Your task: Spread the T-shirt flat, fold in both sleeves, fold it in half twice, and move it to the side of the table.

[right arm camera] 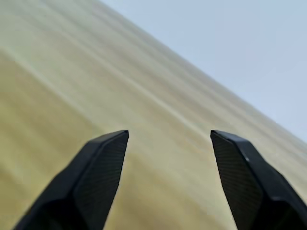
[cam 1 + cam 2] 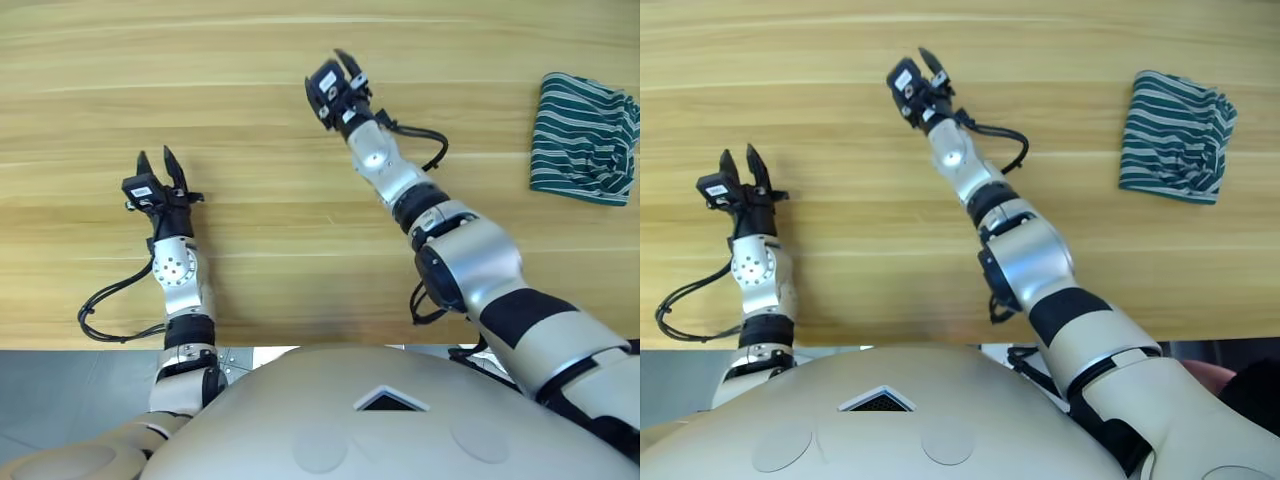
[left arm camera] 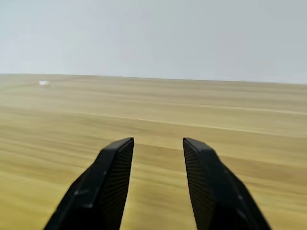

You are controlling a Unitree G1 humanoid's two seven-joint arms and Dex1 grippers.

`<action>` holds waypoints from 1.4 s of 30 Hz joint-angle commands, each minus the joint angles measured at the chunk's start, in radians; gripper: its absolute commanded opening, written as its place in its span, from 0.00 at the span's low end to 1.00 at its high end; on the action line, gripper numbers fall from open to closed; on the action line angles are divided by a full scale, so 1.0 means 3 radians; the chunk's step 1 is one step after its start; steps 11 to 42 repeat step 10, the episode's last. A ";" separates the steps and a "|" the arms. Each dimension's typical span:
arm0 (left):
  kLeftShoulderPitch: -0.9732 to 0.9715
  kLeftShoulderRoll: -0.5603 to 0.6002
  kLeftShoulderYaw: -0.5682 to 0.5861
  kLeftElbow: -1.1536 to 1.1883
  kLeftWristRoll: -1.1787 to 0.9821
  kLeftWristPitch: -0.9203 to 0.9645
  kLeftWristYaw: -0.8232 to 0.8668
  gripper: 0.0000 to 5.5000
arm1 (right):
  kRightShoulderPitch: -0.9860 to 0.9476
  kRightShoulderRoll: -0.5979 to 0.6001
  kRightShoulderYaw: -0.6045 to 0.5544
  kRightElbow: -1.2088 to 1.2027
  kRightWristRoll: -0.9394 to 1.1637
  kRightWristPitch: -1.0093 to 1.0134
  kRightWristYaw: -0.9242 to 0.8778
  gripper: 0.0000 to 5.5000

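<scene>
T-shirt (image 2: 585,138) seemingly folded far right, left claw (image 2: 155,156), right claw (image 2: 349,65) both parted, empty

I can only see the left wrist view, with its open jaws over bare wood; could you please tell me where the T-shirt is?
Observer: The T-shirt lies as a folded, green-striped bundle at the right side of the table, well away from the left arm.
Operator: Thank you. Is the right arm holding it?
Observer: No. The right arm's jaws stand open and empty over bare wood near the middle of the table, well to the left of the shirt.
</scene>
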 commanded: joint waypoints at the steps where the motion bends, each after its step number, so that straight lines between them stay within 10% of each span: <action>1: 0.0179 -0.0205 -0.0101 0.0225 -0.0182 -0.0192 -0.0317 0.35 | 0.0198 0.0259 -0.0027 -0.0114 0.0077 -0.0269 0.0167 0.57; 10: -0.0600 -0.0265 -0.0651 0.0736 0.0940 -0.0605 0.0102 0.35 | 0.0662 -0.0503 -0.0485 -0.0330 0.0327 -0.0416 -0.0338 0.57; 42: -0.0600 -0.0265 -0.0651 0.0736 0.0940 -0.0605 0.0102 0.35 | 0.0662 -0.0503 -0.0485 -0.0330 0.0327 -0.0416 -0.0338 0.57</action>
